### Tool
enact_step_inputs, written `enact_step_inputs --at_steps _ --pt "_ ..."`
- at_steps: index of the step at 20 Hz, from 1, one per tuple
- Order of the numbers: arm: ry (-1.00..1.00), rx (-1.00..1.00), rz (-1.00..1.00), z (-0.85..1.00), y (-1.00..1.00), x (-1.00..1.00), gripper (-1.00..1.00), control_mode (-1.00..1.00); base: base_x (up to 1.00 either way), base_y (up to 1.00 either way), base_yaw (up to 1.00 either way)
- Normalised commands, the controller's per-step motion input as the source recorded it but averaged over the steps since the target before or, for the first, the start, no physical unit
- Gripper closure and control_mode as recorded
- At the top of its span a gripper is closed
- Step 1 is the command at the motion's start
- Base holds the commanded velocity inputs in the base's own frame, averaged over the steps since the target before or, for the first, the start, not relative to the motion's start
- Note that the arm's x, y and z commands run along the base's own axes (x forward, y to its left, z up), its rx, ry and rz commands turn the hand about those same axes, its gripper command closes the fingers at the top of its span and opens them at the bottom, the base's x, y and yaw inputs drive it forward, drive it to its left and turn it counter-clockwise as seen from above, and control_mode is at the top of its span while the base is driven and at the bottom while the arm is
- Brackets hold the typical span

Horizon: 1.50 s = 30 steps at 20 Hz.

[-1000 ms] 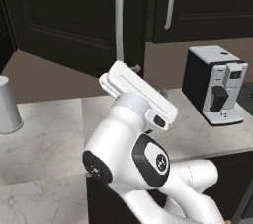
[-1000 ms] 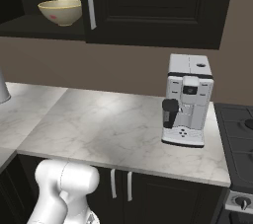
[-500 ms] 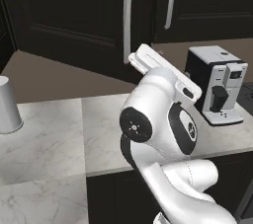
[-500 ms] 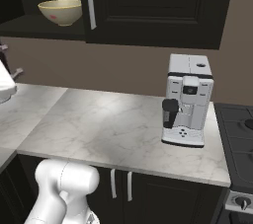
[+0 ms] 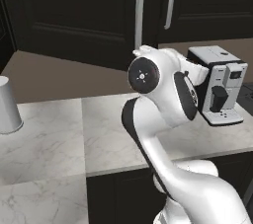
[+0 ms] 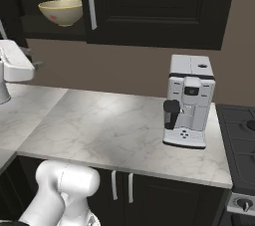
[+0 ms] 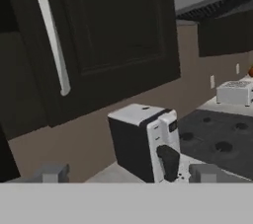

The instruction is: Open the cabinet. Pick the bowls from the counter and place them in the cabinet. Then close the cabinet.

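Since a second ago the arm (image 5: 163, 99) has swung from the left of the counter toward the right, and its hand has moved with the open cabinet door, looking past the coffee machine; the base has not driven.

Nearest, in the hand view, the gripper (image 7: 129, 172) stands with its two tips well apart and nothing between them: jaws open, empty. Just beyond them is the coffee machine (image 7: 146, 141) on the counter (image 6: 114, 130), then the closed cabinet door with its handle (image 7: 52, 40), upright in the room but tilted in this view, lying up and left of the jaws.

One bowl (image 6: 61, 12) already sits inside the cabinet (image 6: 154, 6), on the shelf behind the open left door. I judge the next move is to go on closing the open door, and the hand is already at it.

The second bowl cannot be made out anywhere. A grey canister (image 5: 7, 105) stands at the counter's left end. In the left base view the arm's own bulk hides the gripper.
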Motion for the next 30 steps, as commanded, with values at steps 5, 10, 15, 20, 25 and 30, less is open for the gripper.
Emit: enact_step_inputs --at_steps 5,10,15,20,25,30 --pt "0.32 -0.20 -0.05 -0.01 -0.09 1.00 -1.00 -1.00 0.00 0.00 0.00" --pt "0.05 -0.27 -0.04 -0.05 -0.04 1.00 -1.00 -1.00 0.00 0.00 0.00" --pt "-0.77 -0.16 0.10 -0.86 0.01 1.00 -1.00 -1.00 0.00 0.00 0.00" --pt "-0.85 -0.12 0.15 -1.00 0.01 1.00 -1.00 -1.00 0.00 0.00 0.00" --pt "-0.61 -0.02 0.07 -0.83 -0.04 1.00 -1.00 -1.00 0.00 0.00 0.00" --pt "-0.33 0.00 0.00 -0.36 -0.13 1.00 -1.00 -1.00 0.00 0.00 0.00"
